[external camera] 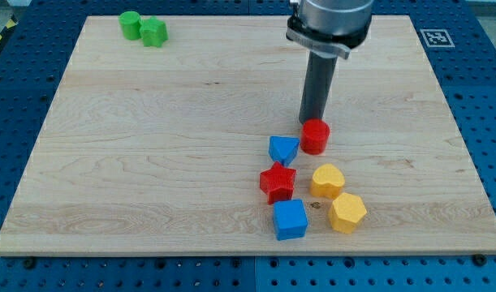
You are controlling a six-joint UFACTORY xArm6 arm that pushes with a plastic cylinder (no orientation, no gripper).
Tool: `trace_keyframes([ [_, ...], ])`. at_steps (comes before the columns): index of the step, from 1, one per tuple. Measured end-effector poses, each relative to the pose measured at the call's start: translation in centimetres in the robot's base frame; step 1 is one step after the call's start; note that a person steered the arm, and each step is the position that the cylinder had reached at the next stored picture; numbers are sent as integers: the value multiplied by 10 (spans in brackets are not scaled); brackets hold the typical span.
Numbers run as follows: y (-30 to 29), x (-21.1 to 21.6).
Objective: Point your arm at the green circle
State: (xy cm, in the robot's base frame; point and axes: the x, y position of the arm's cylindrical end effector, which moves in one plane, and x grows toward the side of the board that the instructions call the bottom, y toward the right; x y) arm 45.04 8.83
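Pale wood board (150, 162) fills most of the view, resting on a blue perforated table (483, 97). My tip (312, 122) sits just above the red cylinder (316, 136), at its far edge, apparently touching it; the exact end is partly masked by that block. There is no gripper here, only the rod, so nothing opens or closes.

The green circle (131, 24) lies far off at the view's top left, touching a green star block (154, 32) on its right. Bare board lies between my tip and it.

Below my tip cluster 6 blocks: the red cylinder, a blue triangle-like block (283, 149), a red star (278, 182), a blue cube (290, 219), a yellow heart (327, 180) and a yellow hexagon (347, 212).

The arm's upper body is cut off by the view's top. A black-and-white marker (435, 37) sits at the board's top right corner.
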Motion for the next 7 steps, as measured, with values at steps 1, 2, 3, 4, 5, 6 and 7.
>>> trace_keyframes([
  [1,14,23],
  [2,9,-7],
  [3,-43,-63],
  [4,-135,-85],
  [5,-241,-111],
  [6,-345,-156],
  [7,-380,-224],
])
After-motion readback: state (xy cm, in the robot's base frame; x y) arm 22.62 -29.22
